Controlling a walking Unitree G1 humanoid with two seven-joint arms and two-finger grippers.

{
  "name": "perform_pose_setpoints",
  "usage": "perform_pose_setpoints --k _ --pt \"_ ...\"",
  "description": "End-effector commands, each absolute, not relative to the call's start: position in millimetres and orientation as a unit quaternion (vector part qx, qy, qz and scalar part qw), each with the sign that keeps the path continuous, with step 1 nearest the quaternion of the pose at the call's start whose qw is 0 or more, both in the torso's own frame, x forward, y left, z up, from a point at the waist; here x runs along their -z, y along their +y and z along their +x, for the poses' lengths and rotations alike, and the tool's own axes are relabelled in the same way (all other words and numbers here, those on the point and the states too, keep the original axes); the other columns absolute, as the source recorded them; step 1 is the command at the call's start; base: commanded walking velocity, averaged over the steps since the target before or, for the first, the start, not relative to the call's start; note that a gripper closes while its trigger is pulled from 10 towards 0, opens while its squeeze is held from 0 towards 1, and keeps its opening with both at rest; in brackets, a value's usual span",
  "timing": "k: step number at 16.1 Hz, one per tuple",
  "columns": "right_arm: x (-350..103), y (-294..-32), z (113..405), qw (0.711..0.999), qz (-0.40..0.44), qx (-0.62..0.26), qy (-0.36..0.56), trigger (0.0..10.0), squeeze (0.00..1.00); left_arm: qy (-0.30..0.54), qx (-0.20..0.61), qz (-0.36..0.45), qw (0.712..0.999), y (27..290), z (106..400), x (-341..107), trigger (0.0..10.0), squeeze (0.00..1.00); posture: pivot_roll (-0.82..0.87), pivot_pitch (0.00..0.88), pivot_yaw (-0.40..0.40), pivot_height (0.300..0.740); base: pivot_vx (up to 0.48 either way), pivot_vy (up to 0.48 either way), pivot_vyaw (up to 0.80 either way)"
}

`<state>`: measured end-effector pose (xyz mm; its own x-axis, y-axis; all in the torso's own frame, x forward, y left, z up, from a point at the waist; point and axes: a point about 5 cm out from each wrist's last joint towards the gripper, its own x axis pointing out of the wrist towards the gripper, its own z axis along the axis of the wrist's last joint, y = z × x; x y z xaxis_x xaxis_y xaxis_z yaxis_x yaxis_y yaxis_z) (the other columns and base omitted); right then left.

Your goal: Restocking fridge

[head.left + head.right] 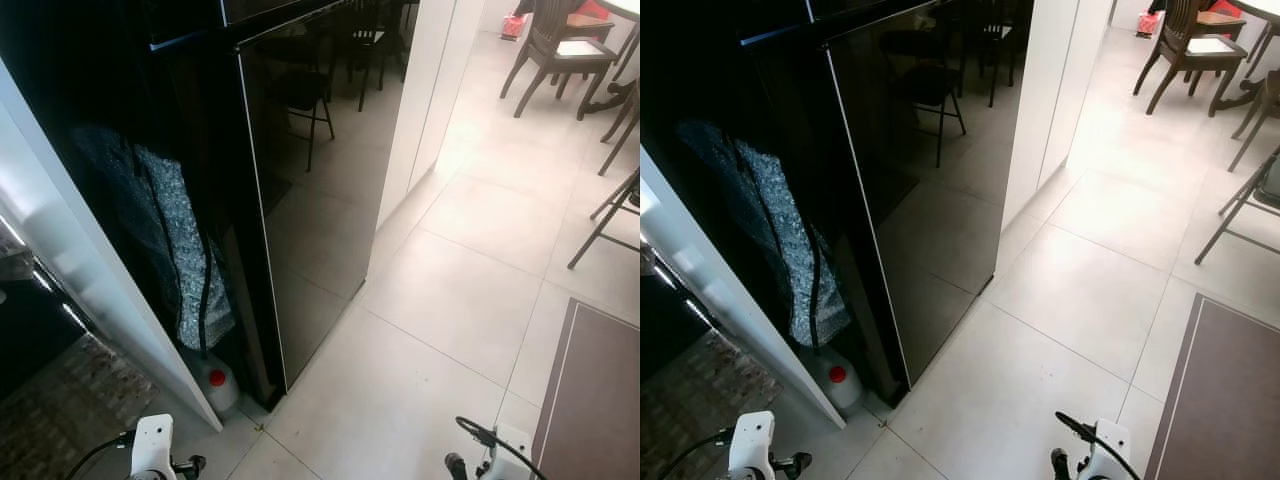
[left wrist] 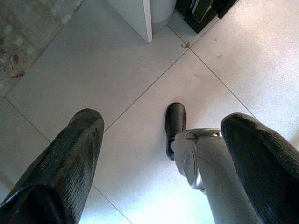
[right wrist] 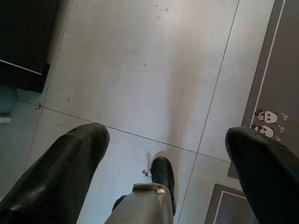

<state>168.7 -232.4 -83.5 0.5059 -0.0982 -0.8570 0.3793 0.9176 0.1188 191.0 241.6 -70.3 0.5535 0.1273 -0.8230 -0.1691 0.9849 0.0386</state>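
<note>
Both hands hang low with nothing in them. My left hand [image 2: 159, 158] points down at the pale floor tiles [image 2: 117, 70], its two black ribbed fingers [image 2: 65, 163] spread wide; between them I see the robot's silver leg and black foot [image 2: 175, 122]. My right hand [image 3: 168, 172] hangs the same way, fingers parted and bare, over the same glossy tiles, with the corner of a brown mat [image 3: 275, 60] printed with small panda figures just beside it.

From the head camera, the tops of both wrists show at the lower edge, white housings with black cables. Ahead and to my left stands the fridge [image 1: 310, 190], a tall upright slab with its long axis vertical, door shut, the front facing out toward the open floor. Its face is black mirror glass, smooth enough to reflect a chair and the tiles. Just beside its left flank, in a narrow gap, a grey speckled cloth or bag [image 1: 180, 240] hangs, and a white plastic jug with a red cap [image 1: 217, 380] sits on the floor at its base. A white panel [image 1: 90, 290] slants across further left. Well apart on the right, wooden chairs [image 1: 560, 50] stand on the tiles.
</note>
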Motion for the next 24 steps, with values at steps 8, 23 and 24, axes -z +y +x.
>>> perform_pose_setpoints --k 8,23,24 --pt "80.8 -229.8 174.6 0.865 0.184 0.144 0.444 10.0 0.00 0.467 -0.086 -0.037 0.879 242.6 189.7 70.7 10.0 0.00 -0.02 0.000 -0.005 0.740 0.000 0.000 0.00" --pt "80.9 -229.9 174.0 0.866 0.181 0.139 0.445 10.0 0.00 0.468 -0.083 -0.037 0.879 242.5 189.3 70.9 10.0 0.00 -0.02 0.000 -0.004 0.740 0.000 0.000 0.00" --pt "81.0 -230.0 173.8 0.866 0.180 0.139 0.445 10.0 0.00 0.468 -0.082 -0.037 0.879 242.5 189.1 71.0 10.0 0.00 -0.02 0.000 -0.004 0.740 0.000 0.000 0.00"
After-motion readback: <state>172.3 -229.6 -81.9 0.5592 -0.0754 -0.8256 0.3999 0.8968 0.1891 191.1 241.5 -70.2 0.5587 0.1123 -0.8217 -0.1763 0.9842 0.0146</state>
